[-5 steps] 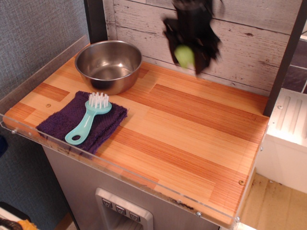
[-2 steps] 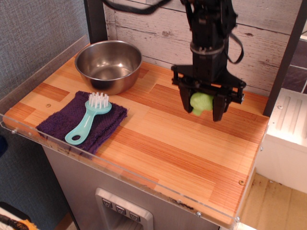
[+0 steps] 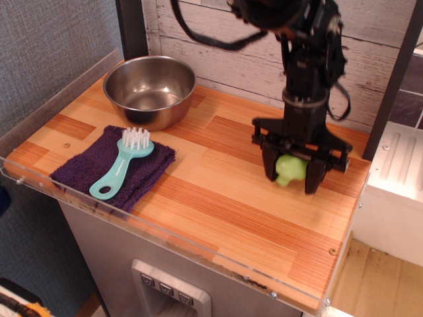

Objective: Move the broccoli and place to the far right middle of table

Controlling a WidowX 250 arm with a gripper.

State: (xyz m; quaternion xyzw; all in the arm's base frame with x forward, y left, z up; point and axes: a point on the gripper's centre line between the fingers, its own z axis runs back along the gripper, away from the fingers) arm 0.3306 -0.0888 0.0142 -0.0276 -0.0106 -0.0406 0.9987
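The light-green toy broccoli (image 3: 290, 170) sits between the two black fingers of my gripper (image 3: 291, 177), which is shut on it. The gripper hangs low over the right side of the wooden plank table (image 3: 225, 198), near the middle of its depth and close to the right edge. Whether the broccoli touches the tabletop I cannot tell. The arm reaches down from the top of the view, in front of the whitewashed back wall.
A steel bowl (image 3: 149, 89) stands at the back left. In front of it a teal brush with white bristles (image 3: 122, 164) lies on a folded purple cloth (image 3: 112, 168). A clear acrylic rim (image 3: 165, 238) edges the front and right sides. A dark post (image 3: 390, 86) rises at the right rear.
The gripper, holding the broccoli, has come down from high near the back wall and moved right and forward, ending low over the table's right side.
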